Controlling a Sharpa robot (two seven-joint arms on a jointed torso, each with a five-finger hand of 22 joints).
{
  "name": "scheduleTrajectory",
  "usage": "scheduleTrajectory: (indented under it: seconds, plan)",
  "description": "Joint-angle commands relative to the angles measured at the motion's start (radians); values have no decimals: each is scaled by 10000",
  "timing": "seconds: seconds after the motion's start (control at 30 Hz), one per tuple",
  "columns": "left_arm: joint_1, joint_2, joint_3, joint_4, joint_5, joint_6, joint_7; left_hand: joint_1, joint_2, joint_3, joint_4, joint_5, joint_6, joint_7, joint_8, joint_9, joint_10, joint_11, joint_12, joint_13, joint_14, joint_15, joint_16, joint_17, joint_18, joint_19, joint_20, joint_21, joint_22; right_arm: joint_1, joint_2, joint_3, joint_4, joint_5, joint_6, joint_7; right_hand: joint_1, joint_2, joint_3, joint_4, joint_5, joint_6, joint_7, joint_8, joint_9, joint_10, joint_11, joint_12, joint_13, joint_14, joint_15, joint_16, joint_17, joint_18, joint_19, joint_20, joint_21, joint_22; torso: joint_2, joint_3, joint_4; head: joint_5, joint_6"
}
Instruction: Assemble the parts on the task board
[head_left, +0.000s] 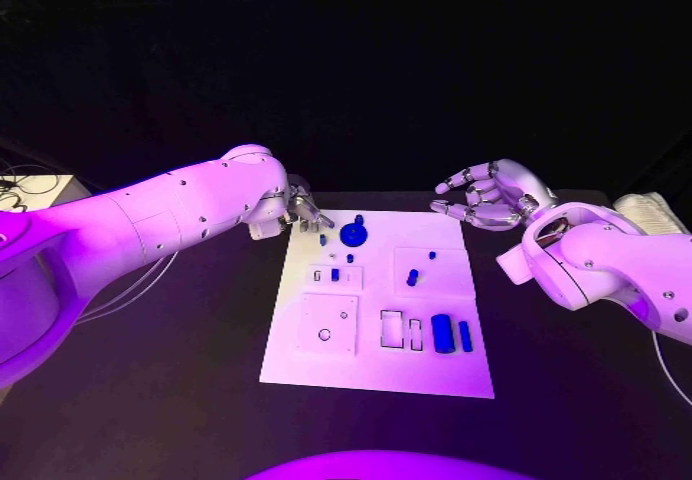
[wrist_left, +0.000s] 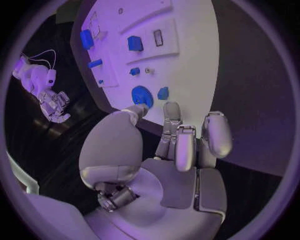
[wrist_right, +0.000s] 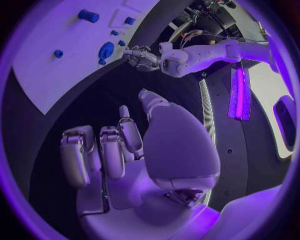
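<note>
The board (head_left: 378, 372) lies mid-tabletop (head_left: 173, 400), dark bare surface along both its long sides. The left robot hand (head_left: 300, 208) hangs at the board's far-left corner, fingers curled, empty, just beside the round blue part (head_left: 353, 236). The right robot hand (head_left: 490, 196) hovers off the board's far-right corner, fingers apart, empty. Smaller parts are hard to make out.

We see violet light washing everything; the board (head_left: 378, 370) glares bright against a dim table (head_left: 173, 400) and black surroundings. Our wrist views bend straight edges, darkening at their rims.
</note>
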Motion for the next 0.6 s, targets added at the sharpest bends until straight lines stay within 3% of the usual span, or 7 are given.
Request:
scheduleTrajectory:
  seconds: [0.03,0.6]
  plan:
    - [-14,56,0,-93,20,304,-5,-49,44,-62,-21,-20,38,59,-42,-13,-63,-26,38,14,766,85,-14,2168,180,-9,50,-28,10,-3,4,3,15,-33,81,152,2,27,63,-23,47,-60,-5,33,14,-58,-19,-60,246,1000,-62,-14,2480,-145,1064,-64,22,2632,-13,6,5,-13,-17]
    - [-143,167,-48,-396,96,530,-1,80,194,-10,-52,6,147,28,-57,-88,-37,-50,125,89,782,76,17,2199,170,25,67,10,77,-3,16,3,11,-33,81,156,2,27,63,-23,47,-60,-5,33,14,-58,-19,-60,246,1000,-62,-14,2480,-145,1064,-64,22,2632,-8,9,11,-21,-53]
